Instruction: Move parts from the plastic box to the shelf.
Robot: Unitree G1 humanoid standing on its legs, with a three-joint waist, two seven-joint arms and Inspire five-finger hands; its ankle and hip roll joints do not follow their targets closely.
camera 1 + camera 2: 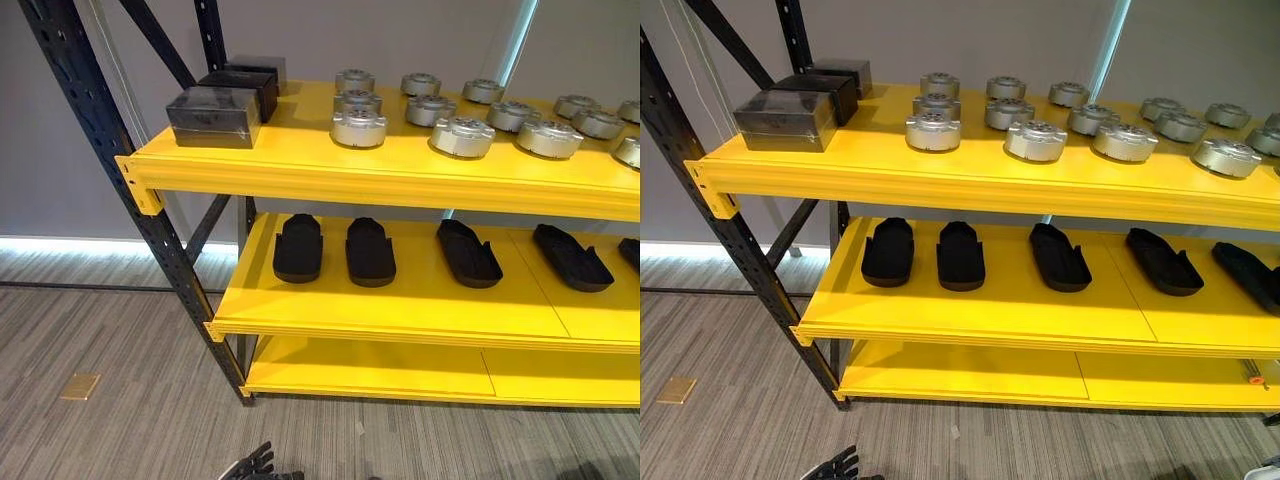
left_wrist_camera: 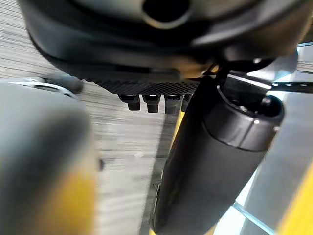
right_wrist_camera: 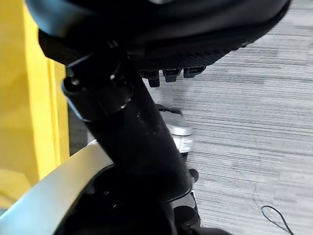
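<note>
Nearest, at the bottom edge of the head views, the left hand (image 1: 258,463) hangs low over the grey carpet (image 1: 120,400), its dark fingers spread and relaxed, holding nothing. In its own wrist view the right hand (image 3: 132,132) shows a straight thumb and short fingertips (image 3: 171,74) over the carpet, also empty, with yellow shelving close beside it. Beyond the carpet stands the shelf (image 1: 400,170), yellow boards on a dark blue frame (image 1: 110,140). Its lowest board is bare. The middle board carries a row of flat black parts (image 1: 371,252) laid side by side, apart from one another. On the top board, round silver parts (image 1: 462,136) sit in loose rows, and at the left end dark blocks (image 1: 214,116) are lined up front to back.
</note>
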